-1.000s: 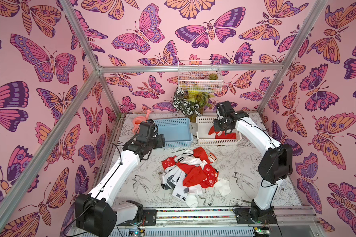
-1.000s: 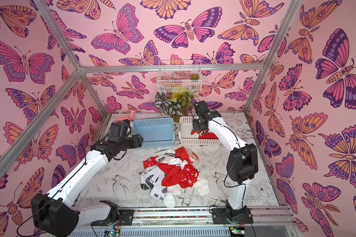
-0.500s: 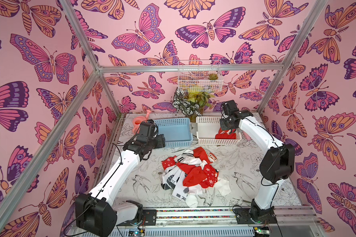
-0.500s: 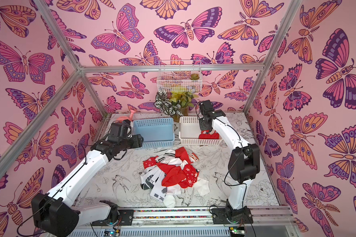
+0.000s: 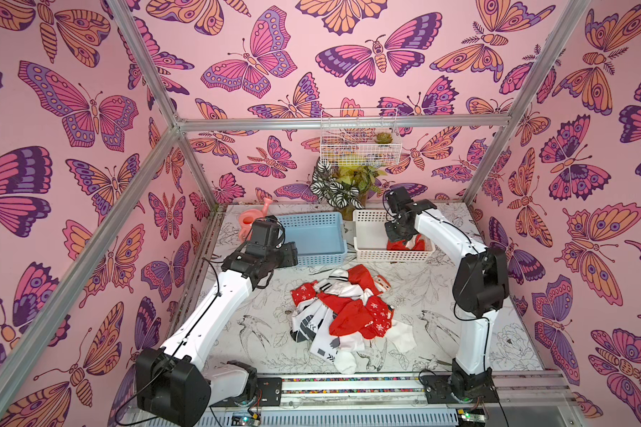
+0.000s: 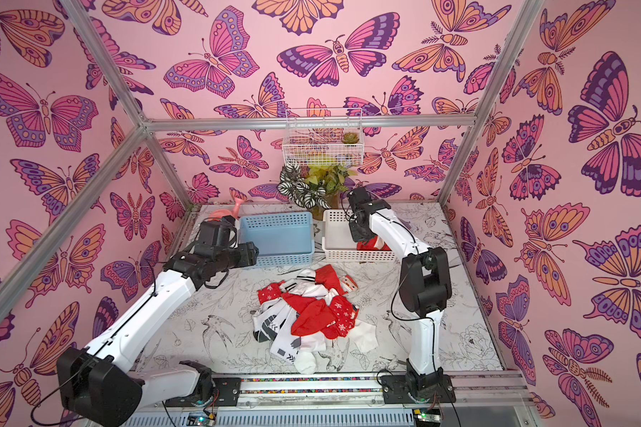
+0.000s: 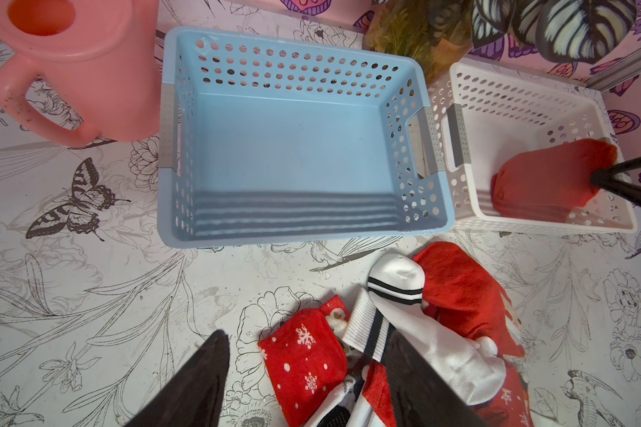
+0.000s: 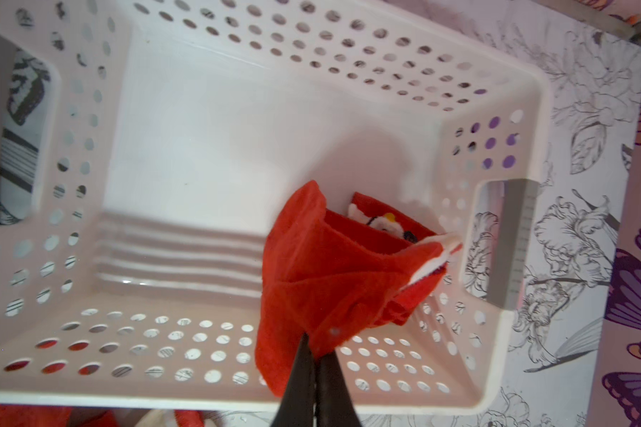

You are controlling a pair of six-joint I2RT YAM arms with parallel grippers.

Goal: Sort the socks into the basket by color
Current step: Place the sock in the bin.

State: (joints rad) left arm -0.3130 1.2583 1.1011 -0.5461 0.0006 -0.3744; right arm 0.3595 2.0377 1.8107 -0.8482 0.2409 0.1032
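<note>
Table (image 5: 433,332): floral-printed top. Two baskets stand along the far side and the loose socks lie mid-table. Nothing on it has shifted in the last second.
Sock pile (image 5: 348,310): red and white-striped socks in a tangle, near the baskets but not touching them. The heap looks the same as a second ago, so nearly all the sorting is still to do.
Blue basket (image 7: 293,148): empty. No sock has been delivered to it yet.
White basket (image 8: 311,59): the only basket holding fabric, all of it red and at the end away from the blue basket.
Red sock (image 8: 311,273): this is the change. A second ago it hung higher, behind the white basket's front rim. Now it sits lower, behind the front wall by the handle cut-out, with its lower folds apparently on the floor. Red fabric with a small white figure shows beneath it; whether that is the same sock or a second one cannot be told.
Right gripper (image 8: 316,351): pinched tight on the sock's edge and not yet let go. Judged: only the release remains for this delivery.
Left gripper (image 7: 304,332): jaws spread and holding nothing, poised over the pile's edge nearest the blue basket. It has not moved over the second.
</note>
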